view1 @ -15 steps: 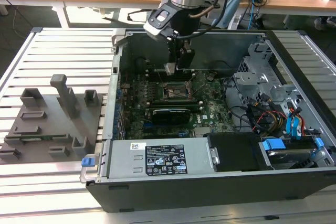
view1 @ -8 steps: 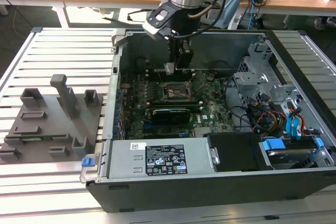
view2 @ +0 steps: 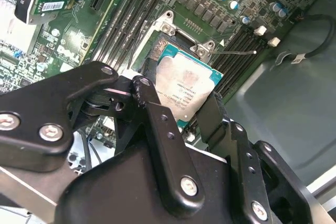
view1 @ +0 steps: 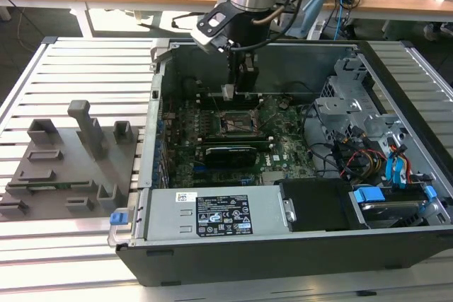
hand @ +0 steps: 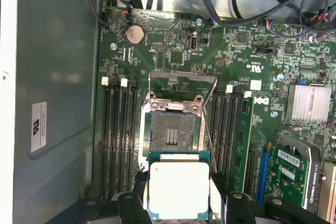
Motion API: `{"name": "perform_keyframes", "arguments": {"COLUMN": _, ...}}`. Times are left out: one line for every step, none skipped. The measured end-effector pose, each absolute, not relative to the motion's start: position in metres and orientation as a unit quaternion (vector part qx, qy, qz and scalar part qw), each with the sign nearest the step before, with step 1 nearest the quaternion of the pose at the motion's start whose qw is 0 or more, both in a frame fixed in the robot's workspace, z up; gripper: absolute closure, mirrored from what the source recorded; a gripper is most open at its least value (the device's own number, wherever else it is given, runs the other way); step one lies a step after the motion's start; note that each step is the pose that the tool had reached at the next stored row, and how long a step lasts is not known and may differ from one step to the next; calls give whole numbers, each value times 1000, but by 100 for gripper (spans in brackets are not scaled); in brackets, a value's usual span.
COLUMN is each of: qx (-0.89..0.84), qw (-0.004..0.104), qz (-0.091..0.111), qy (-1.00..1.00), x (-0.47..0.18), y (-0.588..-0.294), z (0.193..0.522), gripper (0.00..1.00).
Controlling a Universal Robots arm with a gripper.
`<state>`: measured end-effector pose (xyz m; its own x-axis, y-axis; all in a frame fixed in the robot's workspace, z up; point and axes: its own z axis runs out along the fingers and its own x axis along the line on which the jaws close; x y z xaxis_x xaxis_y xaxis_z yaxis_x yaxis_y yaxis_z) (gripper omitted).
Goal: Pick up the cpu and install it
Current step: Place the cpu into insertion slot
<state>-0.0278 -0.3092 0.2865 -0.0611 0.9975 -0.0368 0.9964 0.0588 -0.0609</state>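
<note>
Universal Robots arm descends from the upper centre of the exterior view into the open black steel computer case [view1: 283, 263], which lies on a pale slatted metal table [view1: 71, 61]; the black two-finger gripper [view1: 230, 91] hangs over the green motherboard [view1: 287, 143]; the fingers [view2: 155, 114] stand part-open, closed only to the width of the chip and clamped on two opposite edges of the small flat square silvery cpu [view2: 188, 83] with its thin green rim; in both wrist views the cpu sits level between the fingers, metal top facing the cameras; the square black-framed socket [hand: 172, 132] lies just beside it in the first wrist view, contact field bare, cpu not seated; grey plastic fixture blocks [view1: 67, 164] rest on the table at the exterior view's left, well apart from the case.
</note>
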Motion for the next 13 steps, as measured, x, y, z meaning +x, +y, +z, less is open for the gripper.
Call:
{"name": "perform_keyframes", "arguments": {"qx": -688, "qw": 8, "qz": 35, "qy": -725, "x": -28, "y": -309, "z": 286, "gripper": 45}}
{"name": "perform_keyframes", "arguments": {"qx": -690, "qw": 8, "qz": 35, "qy": -723, "x": -28, "y": -309, "z": 286, "gripper": 45}}
{"name": "perform_keyframes", "arguments": {"qx": -695, "qw": 8, "qz": 35, "qy": -719, "x": -28, "y": -309, "z": 286, "gripper": 45}}
{"name": "perform_keyframes", "arguments": {"qx": -701, "qw": 8, "qz": 35, "qy": -713, "x": -28, "y": -309, "z": 286, "gripper": 45}}
{"name": "perform_keyframes", "arguments": {"qx": -708, "qw": 9, "qz": 35, "qy": -705, "x": -28, "y": -309, "z": 286, "gripper": 45}}
{"name": "perform_keyframes", "arguments": {"qx": -712, "qw": 9, "qz": 35, "qy": -701, "x": -28, "y": -309, "z": 286, "gripper": 45}}
{"name": "perform_keyframes", "arguments": {"qx": -716, "qw": 9, "qz": 35, "qy": -697, "x": -28, "y": -309, "z": 286, "gripper": 45}}
{"name": "perform_keyframes", "arguments": {"qx": -721, "qw": 9, "qz": 34, "qy": -692, "x": -28, "y": -309, "z": 286, "gripper": 45}}
{"name": "perform_keyframes", "arguments": {"qx": -726, "qw": 9, "qz": 34, "qy": -687, "x": -28, "y": -309, "z": 286, "gripper": 45}}
{"name": "perform_keyframes", "arguments": {"qx": -732, "qw": 10, "qz": 34, "qy": -681, "x": -28, "y": -309, "z": 286, "gripper": 45}}
{"name": "perform_keyframes", "arguments": {"qx": -736, "qw": 10, "qz": 34, "qy": -676, "x": -28, "y": -309, "z": 286, "gripper": 45}}
{"name": "perform_keyframes", "arguments": {"qx": -740, "qw": 10, "qz": 34, "qy": -672, "x": -28, "y": -309, "z": 286, "gripper": 45}}
{"name": "perform_keyframes", "arguments": {"qx": -747, "qw": 10, "qz": 34, "qy": -664, "x": -28, "y": -309, "z": 286, "gripper": 45}}
